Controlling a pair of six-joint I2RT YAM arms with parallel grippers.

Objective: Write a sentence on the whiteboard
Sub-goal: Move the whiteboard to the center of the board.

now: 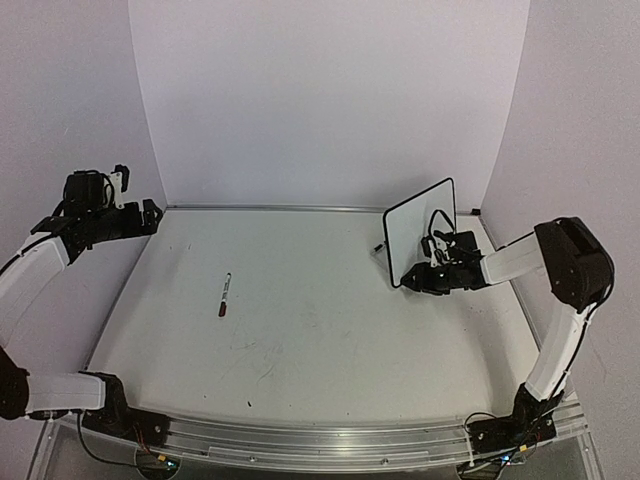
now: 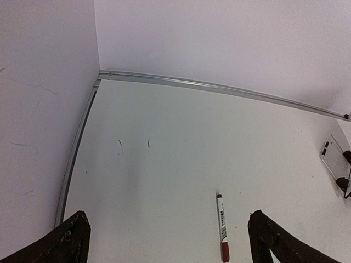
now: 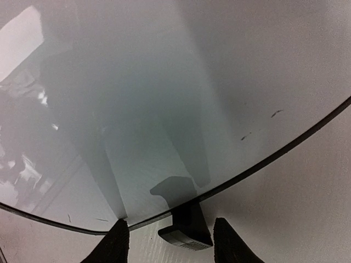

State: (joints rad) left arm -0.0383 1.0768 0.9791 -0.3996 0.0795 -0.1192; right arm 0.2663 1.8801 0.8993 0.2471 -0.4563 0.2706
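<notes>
top view: the slim white marker pen with a red cap lies left of the bench's centre. its long axis runs from far edge to near edge, cap nearward. the left gripper, up at the far left corner, is by far the nearer. the small black-bordered white whiteboard stands by the far right corner and faces the right arm.

left wrist view: the left gripper is spread wide and empty, with the pen just ahead.

right wrist view: the right gripper is parted around the board's black foot (clamping nothing visible).

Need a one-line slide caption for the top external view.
The whiteboard stands tilted at far right with the right gripper at its base; a marker lies centre-left, left gripper raised far left.
</notes>
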